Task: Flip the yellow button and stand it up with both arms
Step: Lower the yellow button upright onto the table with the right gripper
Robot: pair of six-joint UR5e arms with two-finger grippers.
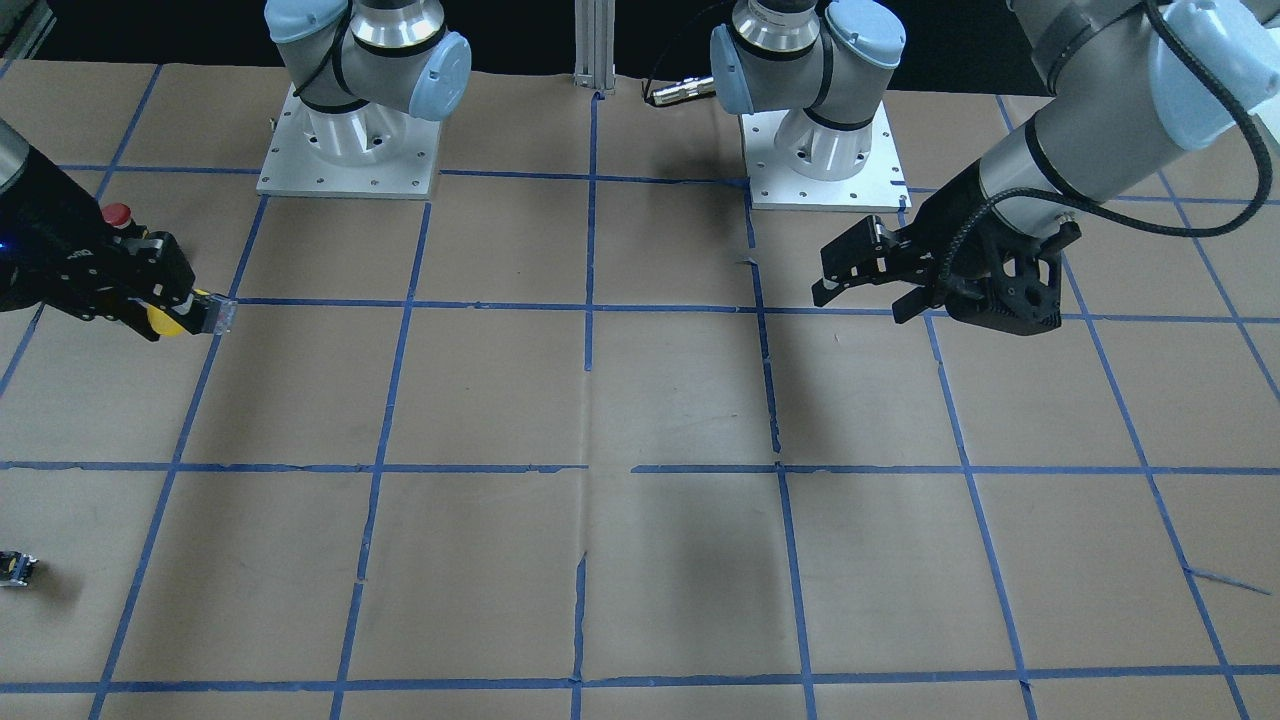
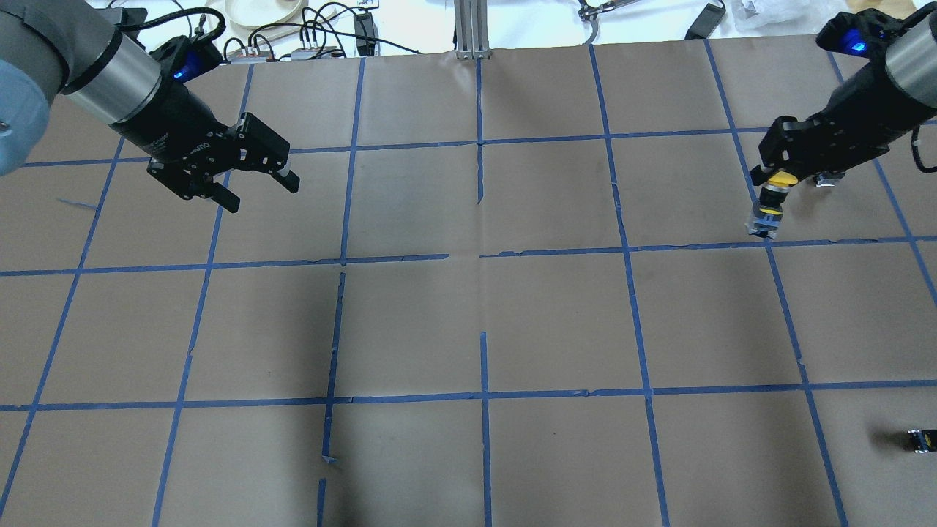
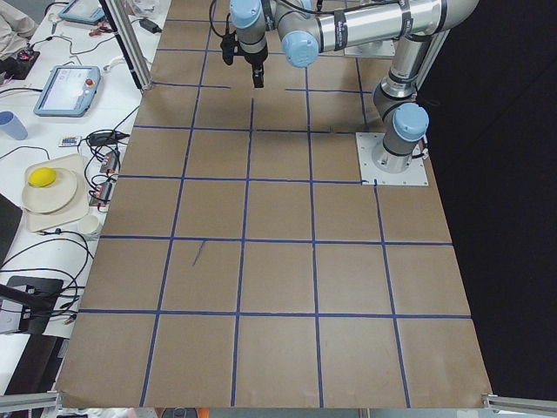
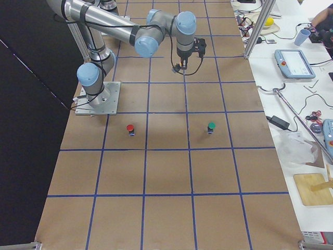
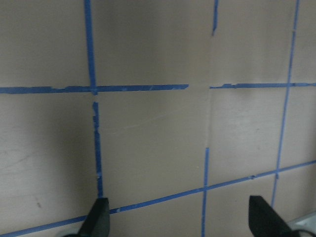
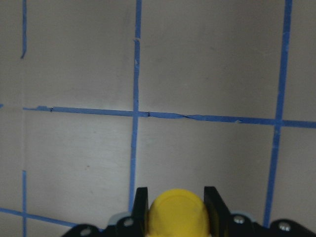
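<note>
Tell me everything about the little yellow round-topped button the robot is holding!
The yellow button has a round yellow mushroom cap, a black neck and a small grey block at its end. The right gripper pinches the cap between two black fingers. The block end points away from the gripper. It looks lifted off the brown paper table, so only the fingers touch it.
</note>
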